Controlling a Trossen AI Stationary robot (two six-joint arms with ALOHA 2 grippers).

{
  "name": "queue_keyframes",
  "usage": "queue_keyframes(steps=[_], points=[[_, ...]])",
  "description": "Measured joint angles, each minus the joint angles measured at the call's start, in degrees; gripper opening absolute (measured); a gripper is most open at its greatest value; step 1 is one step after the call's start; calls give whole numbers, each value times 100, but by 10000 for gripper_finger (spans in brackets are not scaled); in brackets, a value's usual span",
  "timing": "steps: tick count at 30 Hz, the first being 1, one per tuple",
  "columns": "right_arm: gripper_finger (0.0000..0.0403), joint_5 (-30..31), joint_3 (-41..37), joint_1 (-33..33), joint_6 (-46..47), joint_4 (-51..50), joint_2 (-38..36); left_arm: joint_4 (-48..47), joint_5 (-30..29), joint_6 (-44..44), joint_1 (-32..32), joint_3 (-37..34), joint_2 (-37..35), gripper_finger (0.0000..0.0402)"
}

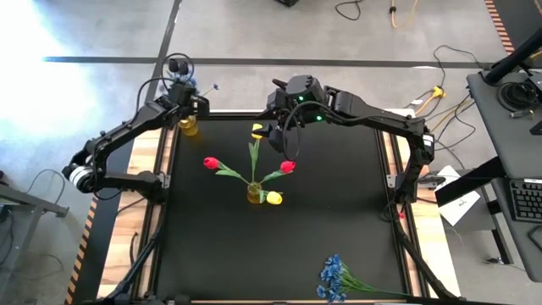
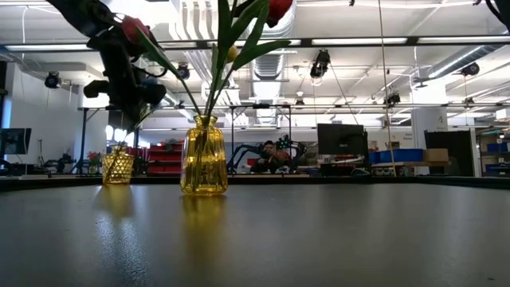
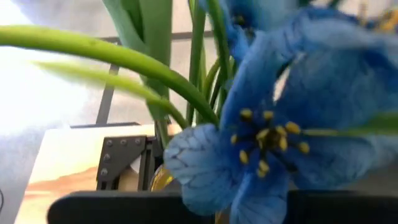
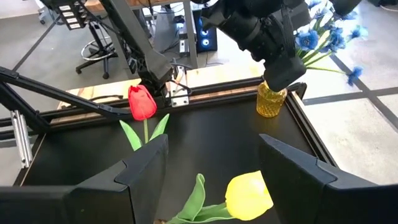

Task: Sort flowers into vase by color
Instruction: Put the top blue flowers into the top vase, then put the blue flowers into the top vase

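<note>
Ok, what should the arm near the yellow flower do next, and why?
Probably the right gripper should back away from the yellow tulip: its fingers are open with that bloom already in the vase. The left gripper is at the small vase with blue flowers.

Ribbed amber glass vase (image 2: 204, 166), glossy, matt black tabletop (image 1: 339, 220), wood edge strips (image 1: 148, 169), dk plastic arms
</note>
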Motion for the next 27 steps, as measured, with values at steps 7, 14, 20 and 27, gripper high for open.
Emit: queue_keyframes(steps=[7, 14, 20, 27], points=[[235, -2, 0, 2, -26, -154, -44, -432, 20, -553, -126, -4, -174, 0], [235, -2, 0, 2, -32, -156, -46, -438, 171, -589, -126, -4, -308, 2], [235, -4, 0, 13, 59, -280, -68, -688, 318, -509, -126, 5, -306, 32], [235, 2, 0, 13, -23, -519, -227, -1530, 833, -270, -126, 291, -305, 89]])
